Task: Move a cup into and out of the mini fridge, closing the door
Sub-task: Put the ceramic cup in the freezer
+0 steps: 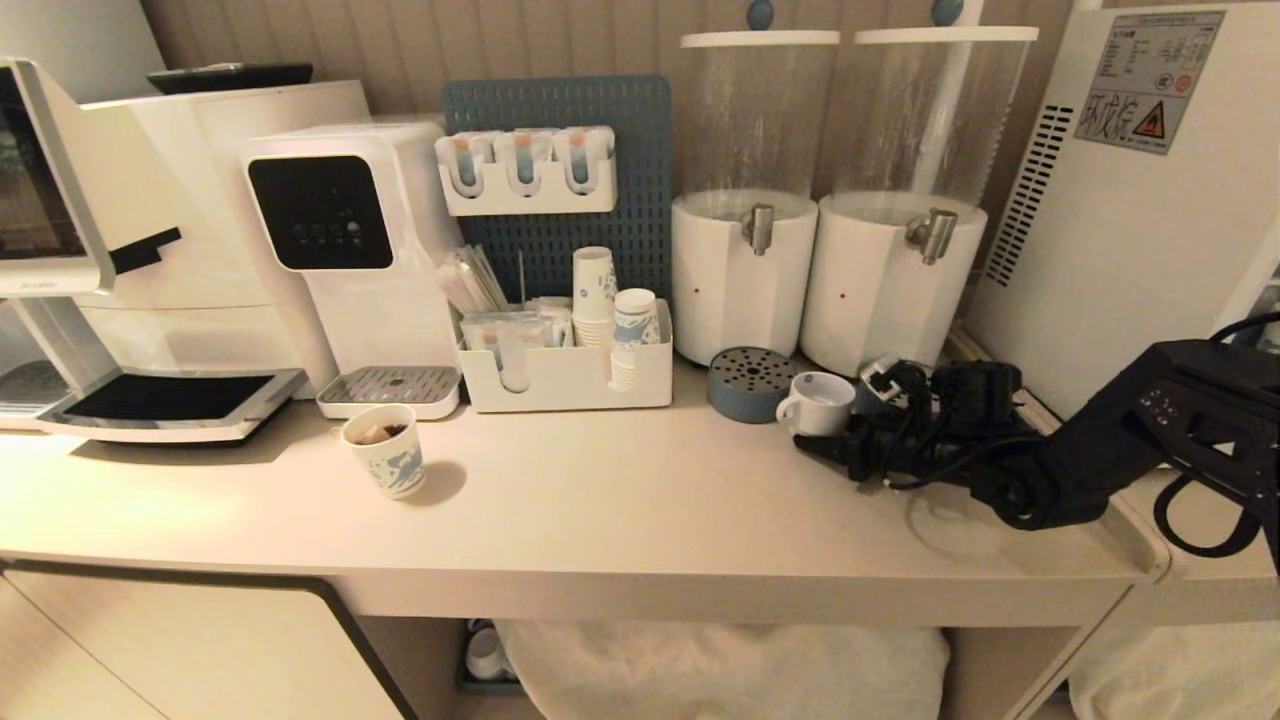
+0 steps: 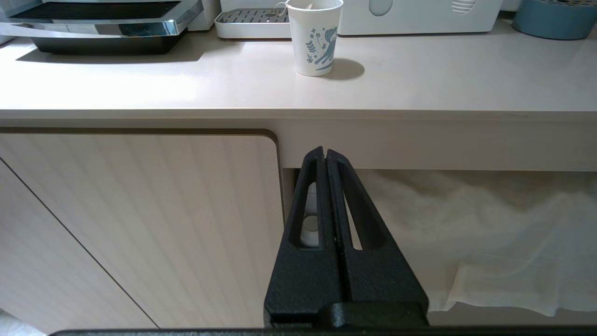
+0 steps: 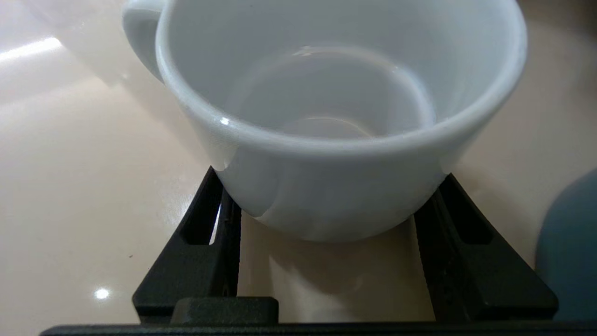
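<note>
At the far left of the head view stands a glossy coffee machine (image 1: 100, 260) with a slatted drip tray, and beside it a smooth white water dispenser (image 1: 345, 250); both keep to the back so the front of the pale, satin-finished table (image 1: 600, 520) stays open for work. A paper cup (image 1: 385, 450) printed in blue sits alone toward the lower left, a tea-bag tag hanging over its rim. Behind centre, a white organiser (image 1: 570, 375) holds stacked paper cups and sachets in front of a blue pegboard. Two clear cylinders on faceted white bases follow, each with a metal tap. Right of centre is the cup (image 1: 818, 402), squat glazed white ceramic, upright on the table with its loop handle turned left. The right hand (image 3: 326, 224) has its black wedge-shaped fingers on either side of the cup's rounded wall; whether they press on it I cannot tell, though the placement suits a side grip for carrying it level. At the upper right rises the mini fridge (image 1: 1130, 230), boxy with vent slots and a warning sticker. The left hand (image 2: 325, 158) is shut and empty, parked below the table edge in front of the cabinet.
</note>
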